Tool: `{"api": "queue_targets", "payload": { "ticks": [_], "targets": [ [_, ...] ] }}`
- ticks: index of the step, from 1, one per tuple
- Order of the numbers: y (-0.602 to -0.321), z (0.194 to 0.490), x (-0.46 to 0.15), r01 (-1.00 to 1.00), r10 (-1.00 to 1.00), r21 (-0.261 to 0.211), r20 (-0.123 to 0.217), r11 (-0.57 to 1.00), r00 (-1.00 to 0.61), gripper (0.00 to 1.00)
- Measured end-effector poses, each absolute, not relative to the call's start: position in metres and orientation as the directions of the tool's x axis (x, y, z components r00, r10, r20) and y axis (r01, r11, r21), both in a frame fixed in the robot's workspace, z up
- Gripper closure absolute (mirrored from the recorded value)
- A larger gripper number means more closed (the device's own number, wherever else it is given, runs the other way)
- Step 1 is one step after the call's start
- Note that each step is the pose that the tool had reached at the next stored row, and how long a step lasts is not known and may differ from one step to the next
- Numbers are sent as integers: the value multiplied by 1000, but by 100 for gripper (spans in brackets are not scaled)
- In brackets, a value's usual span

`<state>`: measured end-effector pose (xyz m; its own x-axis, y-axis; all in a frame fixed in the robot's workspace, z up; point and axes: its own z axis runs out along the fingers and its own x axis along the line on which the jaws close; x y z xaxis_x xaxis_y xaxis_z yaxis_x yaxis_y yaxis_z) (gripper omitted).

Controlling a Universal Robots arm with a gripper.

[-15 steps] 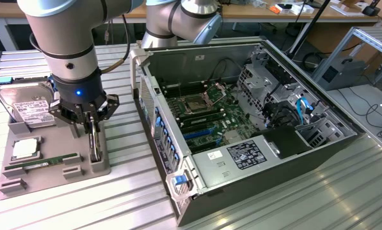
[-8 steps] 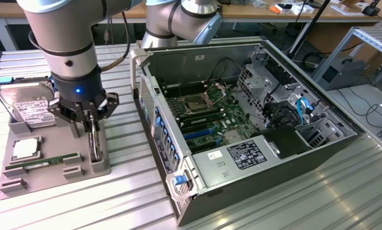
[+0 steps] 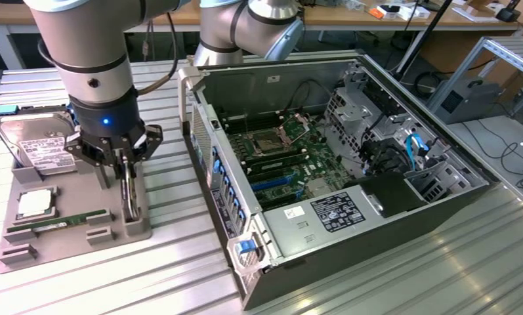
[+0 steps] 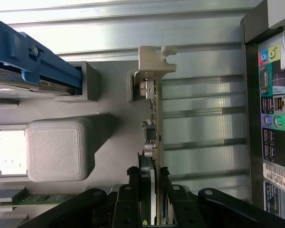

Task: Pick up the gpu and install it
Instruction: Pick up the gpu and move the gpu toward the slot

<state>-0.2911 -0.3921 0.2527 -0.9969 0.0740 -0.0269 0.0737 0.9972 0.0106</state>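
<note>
The gpu (image 3: 132, 200) stands on edge in a slot of the grey tray (image 3: 77, 246), at the tray's side toward the computer. Seen edge-on in the wrist view, the gpu (image 4: 155, 109) is a thin green card with a black cooler on one face, and its silver bracket is at the card's far end. My gripper (image 3: 124, 172) hangs straight down over it. The gripper (image 4: 149, 178) has one black finger (image 4: 133, 176) against the cooler side and the other against the card's back, shut on it. The card still sits in the tray.
On the tray lie a hard drive (image 3: 38, 147) in a blue caddy (image 4: 33, 61), a processor (image 3: 35, 203) and a memory stick (image 3: 56, 224). The open computer case (image 3: 331, 164) lies at the exterior view's right, with its rear port panel (image 4: 275, 118) close to the tray.
</note>
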Motion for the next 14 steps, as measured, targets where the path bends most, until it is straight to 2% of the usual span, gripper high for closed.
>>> {"api": "queue_targets", "payload": {
  "ticks": [14],
  "targets": [
    [-392,269,-291,74,74,11,-27,997,-997,73]
  ]
}}
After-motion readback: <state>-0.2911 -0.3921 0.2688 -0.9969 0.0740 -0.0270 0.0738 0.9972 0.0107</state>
